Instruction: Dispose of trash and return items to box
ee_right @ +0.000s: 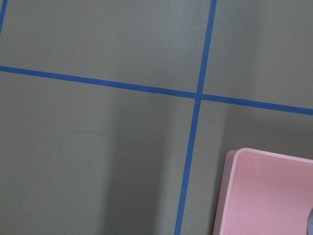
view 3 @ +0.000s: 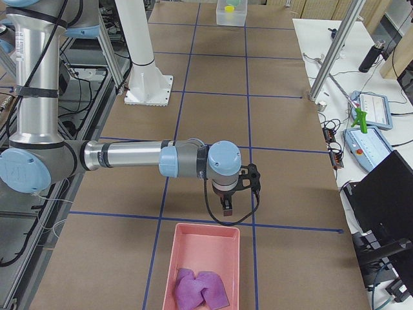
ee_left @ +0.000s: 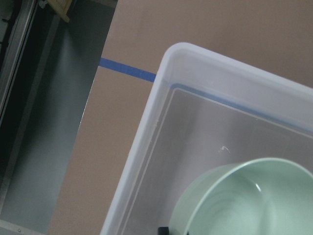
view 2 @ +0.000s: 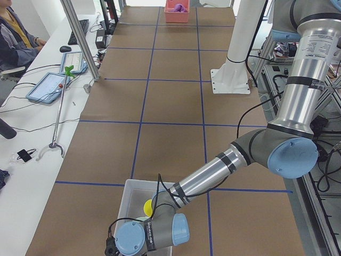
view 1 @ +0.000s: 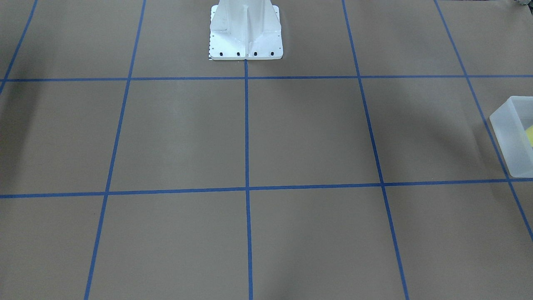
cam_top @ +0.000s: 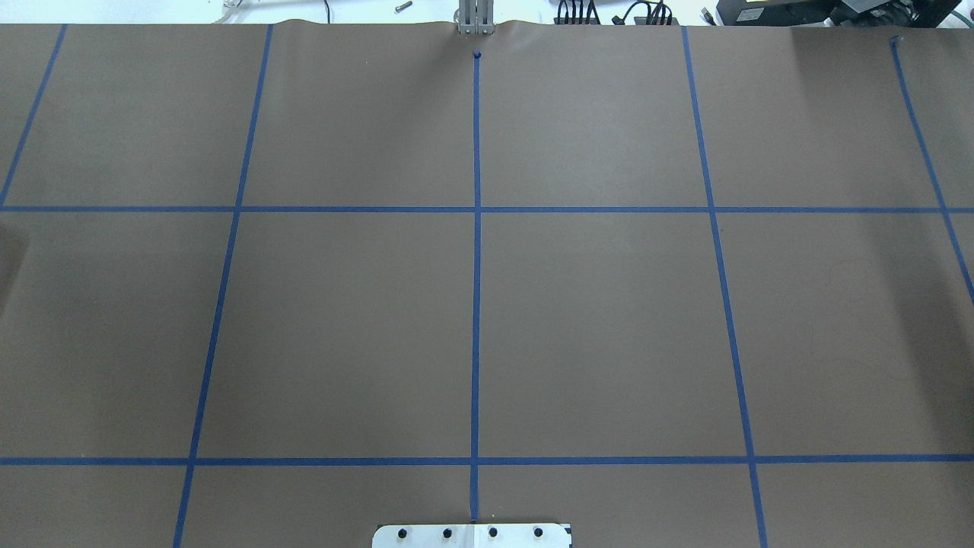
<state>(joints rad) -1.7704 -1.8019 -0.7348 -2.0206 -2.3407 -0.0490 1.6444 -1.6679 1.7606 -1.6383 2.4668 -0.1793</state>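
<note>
The frosted white box (ee_left: 161, 98) fills the left wrist view, with the mint-green bowl (ee_left: 249, 200) inside its walls at the lower right. I cannot tell if the bowl rests on the floor or is held. A dark tip (ee_left: 163, 229) shows beside the bowl. The yellow cup (view 2: 148, 205) lies in the box (view 2: 133, 194), under the near left arm's wrist. The left gripper itself is hidden. The box also shows at the front view's right edge (view 1: 510, 137). The right gripper (view 3: 227, 206) hangs just above the pink bin's far rim. I cannot tell if it is open or shut.
The pink bin (view 3: 205, 255) holds crumpled purple trash (view 3: 200, 289). Its corner shows in the right wrist view (ee_right: 264, 196). The white pedestal base (view 1: 245, 37) stands at the table's robot side. Blue tape lines grid the brown table. Operators' desk with tablets runs along the far side (view 2: 53, 85).
</note>
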